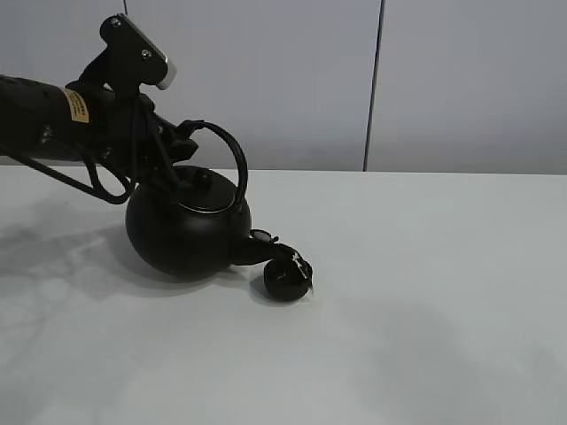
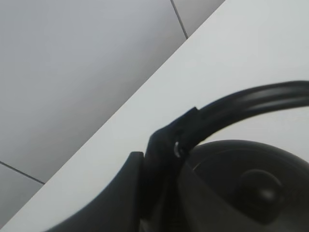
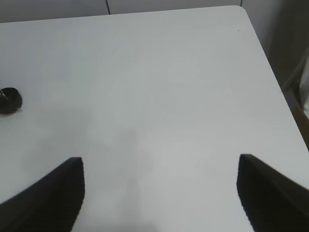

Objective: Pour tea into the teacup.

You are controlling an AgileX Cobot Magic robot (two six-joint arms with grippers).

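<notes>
Holds the black kettle [image 1: 186, 235] by its arched handle [image 1: 232, 159] with the left gripper [image 1: 175, 146], fingers [image 2: 157, 164] pinched narrow and clamped on that handle. Tips the kettle toward 4 o'clock in the high view, spout [image 1: 259, 239] dipping right at the rim of the teacup [image 1: 285, 283]. Finds the teacup on the white table [image 1: 425, 301], at 4 o'clock of the kettle and just beside its belly. Cannot make out any tea stream. Shows the right gripper [image 3: 159, 193] hovering above the table, fingers [image 3: 53, 193] spread wide, gripping nothing, well apart from the teacup.
</notes>
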